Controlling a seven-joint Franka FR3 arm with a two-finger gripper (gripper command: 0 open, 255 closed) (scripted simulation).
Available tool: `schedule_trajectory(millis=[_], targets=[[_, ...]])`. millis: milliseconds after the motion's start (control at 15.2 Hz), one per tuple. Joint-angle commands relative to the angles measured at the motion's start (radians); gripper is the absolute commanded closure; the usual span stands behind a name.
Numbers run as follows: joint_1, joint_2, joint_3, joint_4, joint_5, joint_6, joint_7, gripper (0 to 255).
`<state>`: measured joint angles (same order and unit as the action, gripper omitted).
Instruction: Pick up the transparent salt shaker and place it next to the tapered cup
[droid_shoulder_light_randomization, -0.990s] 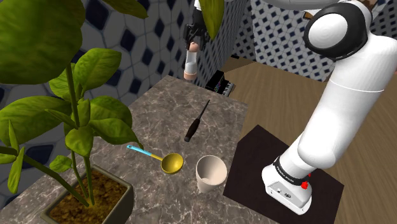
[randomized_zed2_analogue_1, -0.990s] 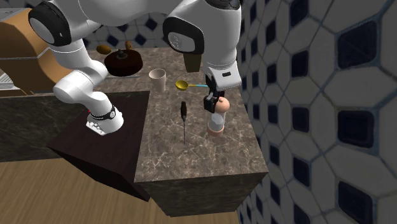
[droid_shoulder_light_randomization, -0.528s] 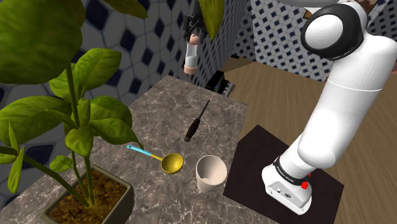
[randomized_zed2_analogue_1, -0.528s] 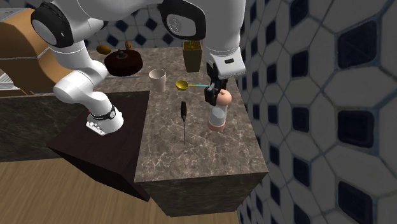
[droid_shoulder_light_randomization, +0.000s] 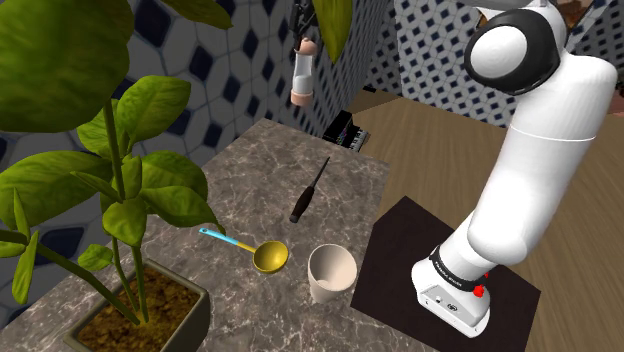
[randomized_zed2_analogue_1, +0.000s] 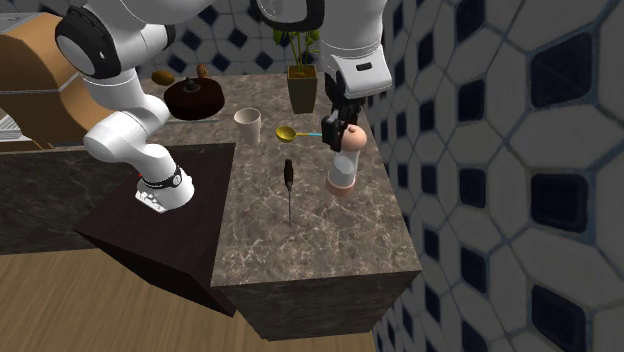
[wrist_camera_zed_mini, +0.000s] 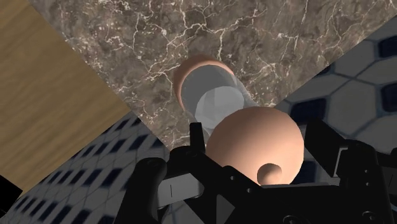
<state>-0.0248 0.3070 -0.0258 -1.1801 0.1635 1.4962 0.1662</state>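
- Pick-up judged done: all-black two-finger gripper (randomized_zed2_analogue_1: 334, 132) clamped on the rounded pinkish cap of the clear-bodied salt shaker (randomized_zed2_analogue_1: 342, 165), which has a matching pinkish base.
- Wrist view: black fingers (wrist_camera_zed_mini: 321, 146) pressed against either side of the cap. Clear body and base visible beyond it, over the dark veined marble counter (wrist_camera_zed_mini: 222, 25).
- Shaker upright and apparently off the surface. In the shoulder view, hanging high over the counter's far end, at 12 o'clock from the black knife (droid_shoulder_light_randomization: 309, 190).
- Left to do: carry to the cream tapered cup (droid_shoulder_light_randomization: 331, 272), set down beside it, release.
- Cup at 6 o'clock from the knife in the shoulder view, and at about 10 o'clock from the shaker in the second exterior view. Cup and shaker well apart.
- Knife and the yellow-bowled spoon with a blue handle (droid_shoulder_light_randomization: 255, 252) lying between the two, so holding height during the carry judged prudent.
- Bare marble at the cup's 12 o'clock in the shoulder view, short of the knife: a likely landing spot.
- Arm pose: white arm (droid_shoulder_light_randomization: 545, 150) rising from the black stand (droid_shoulder_light_randomization: 395, 255), then reaching across the counter. Hand pointing straight down, gripping from above.
- Broad-leaved potted plant (droid_shoulder_light_randomization: 120, 190) at 9 o'clock from the cup, clear of the likely route.
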Motion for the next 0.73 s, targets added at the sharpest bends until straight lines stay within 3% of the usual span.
schedule_trajectory(millis=[0,396,660], targets=[[-0.002,0.019,0.0,0.055,0.001,-0.036,0.004,255],[-0.008,0.081,0.002,0.23,0.005,-0.148,0.019,255],[0.038,-0.121,0.017,-0.067,-0.006,-0.045,0.061,255]])
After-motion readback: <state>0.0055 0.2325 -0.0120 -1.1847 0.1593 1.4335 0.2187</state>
